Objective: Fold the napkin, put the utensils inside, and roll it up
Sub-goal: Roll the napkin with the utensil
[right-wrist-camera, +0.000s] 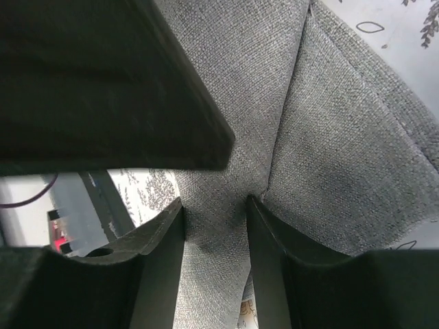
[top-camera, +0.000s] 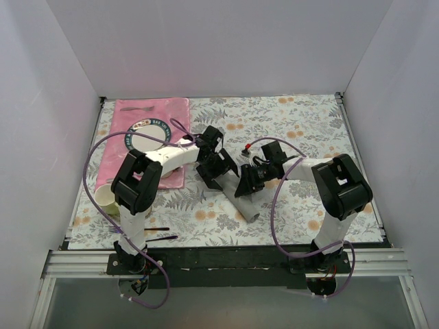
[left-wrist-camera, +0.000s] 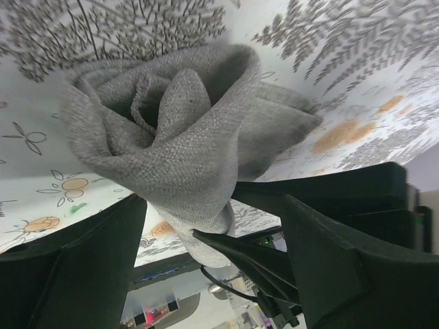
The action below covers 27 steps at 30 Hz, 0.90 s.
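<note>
**Napkin almost rolled, both grippers at the roll**

The napkin (top-camera: 247,203) lay as a loose grey roll, with a flap still sticking out, near the middle of the flowered table (top-camera: 309,116). It ran from the centre toward the near side, a little right of the middle. In the left wrist view its end looked like a rose, with the layers curled one inside the other.

The left gripper (left-wrist-camera: 212,205) stood wide open. Its two fingers were on either side of the roll's end, and I could not see them pressing the cloth. The right gripper (right-wrist-camera: 215,205) was closed on a narrow part of the napkin, and the cloth was pinched between its fingers.

No utensil showed inside the roll or at its open end, so I could not tell whether any was wrapped in it. A thin black utensil (top-camera: 158,229) lay on the table at the near left, well apart from the roll. The pink placemat (top-camera: 154,113) was at the far left.

In my judgement the folding and the rolling were almost done. What was left seemed only to roll in the loose flap, let go of the roll and leave it lying closed.
</note>
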Motion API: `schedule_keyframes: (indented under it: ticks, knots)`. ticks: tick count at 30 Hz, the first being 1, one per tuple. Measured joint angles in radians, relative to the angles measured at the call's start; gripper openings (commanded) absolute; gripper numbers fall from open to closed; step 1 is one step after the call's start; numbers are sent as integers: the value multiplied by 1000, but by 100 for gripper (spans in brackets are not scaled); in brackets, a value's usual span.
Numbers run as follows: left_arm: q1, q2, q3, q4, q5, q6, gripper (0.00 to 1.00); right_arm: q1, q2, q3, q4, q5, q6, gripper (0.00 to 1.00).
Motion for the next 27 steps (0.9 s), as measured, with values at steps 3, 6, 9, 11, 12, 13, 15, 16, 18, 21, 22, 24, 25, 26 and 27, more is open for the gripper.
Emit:
schedule_keyframes:
  ticks: [3, 6, 9, 11, 12, 13, 15, 16, 18, 21, 22, 24, 25, 26, 27]
  knots:
    - [-27, 14, -14, 12, -2, -10, 72, -13, 9, 0, -1, -30, 0, 48]
    - [-31, 31, -26, 14, -10, -13, 66, -14, 9, 0, -7, -37, -2, 48]
    - [-27, 58, -19, 8, -5, -13, 51, -14, 9, 6, -27, -36, -6, 52]
    - [-26, 61, -15, 0, -11, -8, 45, -14, 9, 20, -59, -28, -13, 58]
    - [-25, 64, -13, -7, -15, -4, 45, -13, 6, 29, -79, -15, -18, 62]
    - [-25, 66, -12, -12, -16, -3, 45, -9, 2, 41, -108, 5, -26, 69]
    - [-25, 68, -8, -19, -18, 2, 44, 9, -26, 68, -176, 85, -48, 77]
    - [-25, 68, -7, -23, -20, 3, 43, 29, -52, 81, -209, 145, -63, 84]
    - [-25, 68, -6, -25, -21, 3, 41, 92, -119, 102, -264, 285, -88, 87]
    - [-25, 68, -6, -29, -21, 5, 40, 219, -207, 134, -309, 495, -114, 91]
    - [-24, 68, -6, -30, -20, 5, 40, 267, -227, 144, -319, 572, -119, 91]
    - [-22, 68, -6, -30, -16, 3, 40, 370, -244, 159, -332, 721, -128, 92]
    - [-21, 68, -6, -30, -14, 2, 40, 411, -242, 163, -338, 777, -134, 91]
    - [-20, 68, -6, -30, -12, 2, 40, 449, -235, 167, -348, 831, -134, 91]
    - [-19, 68, -6, -30, -9, 0, 40, 481, -226, 168, -354, 881, -135, 91]
